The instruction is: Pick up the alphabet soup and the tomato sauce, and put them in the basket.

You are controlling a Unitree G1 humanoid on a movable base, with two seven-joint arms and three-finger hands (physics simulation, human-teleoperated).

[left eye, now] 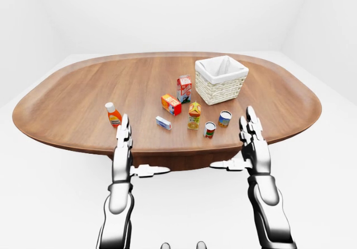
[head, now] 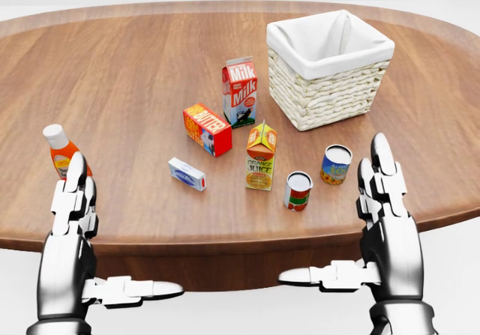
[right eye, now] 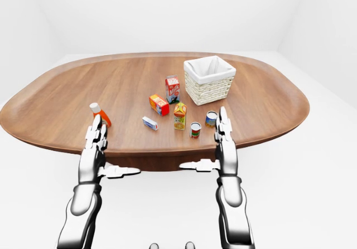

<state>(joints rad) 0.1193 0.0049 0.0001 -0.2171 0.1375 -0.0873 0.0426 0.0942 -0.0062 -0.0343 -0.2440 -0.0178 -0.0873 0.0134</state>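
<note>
Head view: both robot hands, left [head: 71, 215] and right [head: 388, 204], are held spread and empty beside orange bottle and alphabet soup can [head: 336, 164] on the bench [head: 135, 88].

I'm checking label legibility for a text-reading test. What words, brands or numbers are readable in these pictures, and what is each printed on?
"Milk", printed twice: on the milk carton.
"ORANGE JUICE": on the orange juice carton.
"BUTTER", just legible: on the red and orange butter box.
Too small or blurred to read: the orange bottle's white label, the small blue and white box, the red can and the blue and yellow can.
</note>
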